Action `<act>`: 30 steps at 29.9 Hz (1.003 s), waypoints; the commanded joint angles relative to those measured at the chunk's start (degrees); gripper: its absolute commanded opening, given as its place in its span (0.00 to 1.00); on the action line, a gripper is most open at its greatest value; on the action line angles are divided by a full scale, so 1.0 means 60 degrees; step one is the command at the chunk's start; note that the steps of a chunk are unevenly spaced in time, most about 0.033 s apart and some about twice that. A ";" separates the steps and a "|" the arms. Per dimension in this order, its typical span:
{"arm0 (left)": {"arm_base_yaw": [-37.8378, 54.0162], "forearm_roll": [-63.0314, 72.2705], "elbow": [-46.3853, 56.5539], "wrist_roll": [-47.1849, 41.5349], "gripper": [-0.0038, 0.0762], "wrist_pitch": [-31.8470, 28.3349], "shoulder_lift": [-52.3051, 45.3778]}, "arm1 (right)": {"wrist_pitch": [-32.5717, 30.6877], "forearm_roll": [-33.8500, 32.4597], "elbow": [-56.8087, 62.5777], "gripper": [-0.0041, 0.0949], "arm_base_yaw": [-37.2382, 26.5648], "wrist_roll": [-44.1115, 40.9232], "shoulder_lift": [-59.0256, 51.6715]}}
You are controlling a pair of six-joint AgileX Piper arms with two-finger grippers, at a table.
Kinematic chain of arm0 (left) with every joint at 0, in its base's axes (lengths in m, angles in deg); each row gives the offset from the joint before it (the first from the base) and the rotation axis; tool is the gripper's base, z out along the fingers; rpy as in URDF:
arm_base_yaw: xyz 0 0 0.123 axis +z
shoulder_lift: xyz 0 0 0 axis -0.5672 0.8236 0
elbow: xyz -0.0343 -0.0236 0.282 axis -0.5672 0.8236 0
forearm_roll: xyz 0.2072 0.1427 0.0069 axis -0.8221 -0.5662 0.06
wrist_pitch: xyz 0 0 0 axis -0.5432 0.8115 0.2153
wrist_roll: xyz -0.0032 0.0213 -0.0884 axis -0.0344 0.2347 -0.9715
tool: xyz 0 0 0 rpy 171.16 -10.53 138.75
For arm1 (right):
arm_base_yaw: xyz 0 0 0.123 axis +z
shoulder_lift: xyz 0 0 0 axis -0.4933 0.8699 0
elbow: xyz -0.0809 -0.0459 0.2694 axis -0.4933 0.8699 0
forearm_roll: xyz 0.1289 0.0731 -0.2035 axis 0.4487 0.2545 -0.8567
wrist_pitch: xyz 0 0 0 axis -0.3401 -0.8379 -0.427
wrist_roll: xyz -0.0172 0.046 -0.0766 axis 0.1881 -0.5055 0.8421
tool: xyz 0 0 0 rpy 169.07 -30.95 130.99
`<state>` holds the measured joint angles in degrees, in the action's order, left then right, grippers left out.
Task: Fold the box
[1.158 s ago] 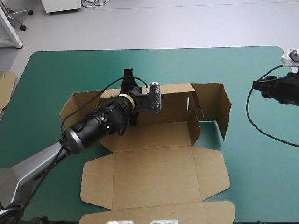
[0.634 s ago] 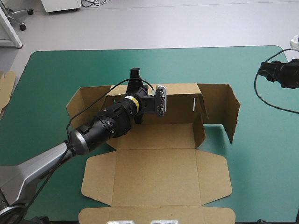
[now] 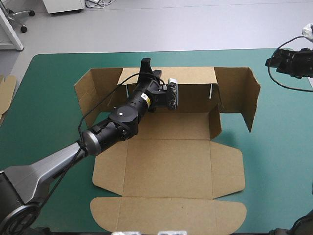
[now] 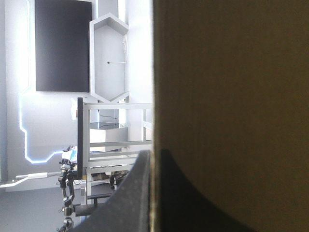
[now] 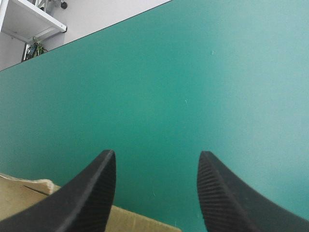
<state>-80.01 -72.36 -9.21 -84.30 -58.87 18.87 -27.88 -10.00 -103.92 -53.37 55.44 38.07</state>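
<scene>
box [image 3: 166,161]: judged light, stiff, hinging at creases; grip wall rims | left gripper [image 3: 145,62]: clamped on the box's rear-wall rim, 12 o'clock | right gripper [image 5: 156,153]: fingers apart, 2 o'clock

Bright, even light from above; the box [image 3: 168,161] throws soft shadows on the teal-green cover [image 3: 49,98], its wall dark in left wrist view

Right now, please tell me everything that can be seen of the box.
The box is a cut sheet of brown board, half formed: far wall and two side wings upright, base and lid flaps flat on the teal-green cover. The left gripper holds the far wall's top edge between its fingers.
</scene>
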 commanded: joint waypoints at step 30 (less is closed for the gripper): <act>-0.0308 -0.1060 0.0068 -0.2515 0.03 0.0509 0.0390 | 0.0611 -0.0281 -0.1505 0.42 0.1862 0.0181 0.1809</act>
<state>-81.59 -77.38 -7.84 -96.92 -56.46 24.07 -23.75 -12.39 -110.79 -42.69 56.80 51.97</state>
